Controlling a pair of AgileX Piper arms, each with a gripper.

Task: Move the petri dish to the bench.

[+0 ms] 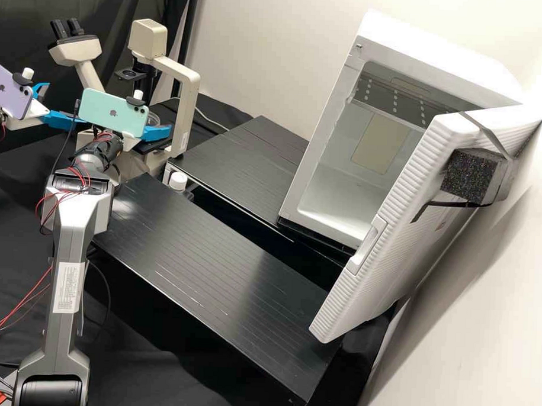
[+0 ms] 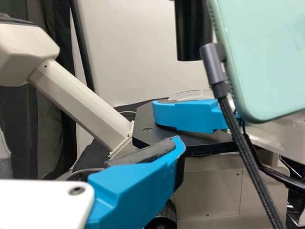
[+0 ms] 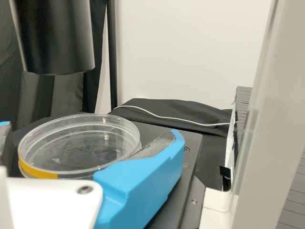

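1. One petri dish (image 3: 78, 145) sits flat on the microscope stage (image 3: 193, 142), between the right pincer's (image 3: 90, 130) widely spread fingers.
2. Left pincer (image 1: 66, 103), wide too, hangs farther off, from where I stand.

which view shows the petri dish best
The right wrist view: the dish appears large there, with its clear round rim and a yellow patch low on its side. In the high view it is small and partly behind the green phone. The left wrist view catches a sliver of its rim, the rest hidden.
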